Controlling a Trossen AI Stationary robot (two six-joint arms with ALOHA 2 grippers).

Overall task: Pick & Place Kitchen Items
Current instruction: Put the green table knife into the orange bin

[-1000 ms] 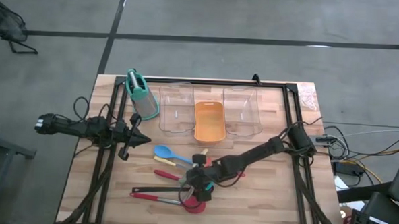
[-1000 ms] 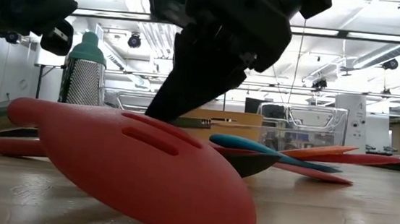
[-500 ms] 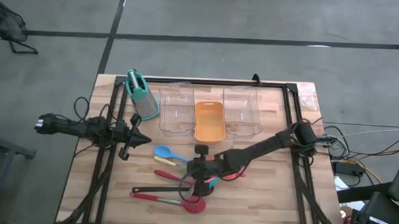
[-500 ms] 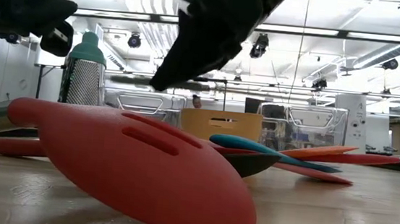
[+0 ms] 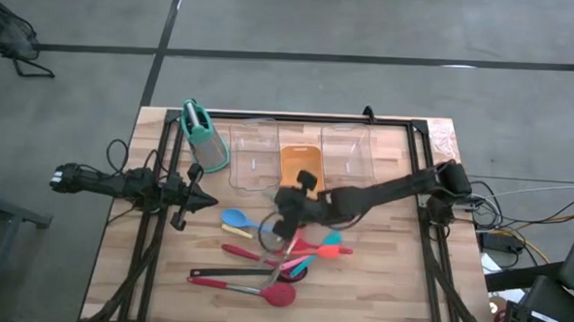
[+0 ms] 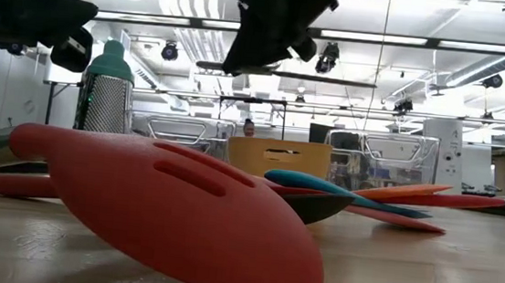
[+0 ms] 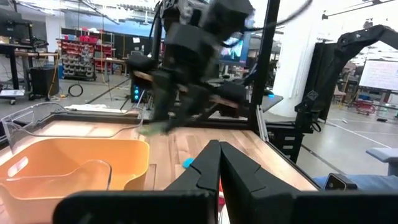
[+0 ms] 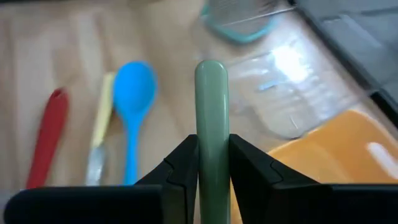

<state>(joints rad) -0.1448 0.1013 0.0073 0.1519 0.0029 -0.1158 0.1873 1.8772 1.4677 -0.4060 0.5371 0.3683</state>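
My right gripper (image 5: 280, 227) hangs above the table's middle, shut on a slim pale green utensil (image 8: 211, 93). In the low view the utensil (image 6: 286, 73) shows as a thin level bar high over the table. Below lie a blue spoon (image 5: 234, 218), red-headed red-handled spoons, a dark-headed black-handled utensil, and small teal and orange spoons (image 5: 330, 244), all flat on the wood. My left gripper (image 5: 208, 201) waits shut at the table's left. My right gripper pinches the pale green utensil's handle (image 8: 211, 124) between its two fingers (image 8: 186, 155). The handle runs along the fingers, and its rounded end (image 8: 211, 67) sticks out past the tips. The fingers slant down from the table's right. The utensil is lifted clear of the table.
A teal-and-grey upright holder (image 5: 203, 136) stands at the far left. Beside it along the far side are a clear tray (image 5: 253, 158), an orange tray (image 5: 301, 173) and another clear tray (image 5: 347, 159). A black frame (image 5: 419, 147) borders the table.
My right gripper has risen from the pile of spoons near the table's near edge and moved toward the far edge and the trays, rolling its wrist as it went. The pale green utensil has come up with it, clear of the table.
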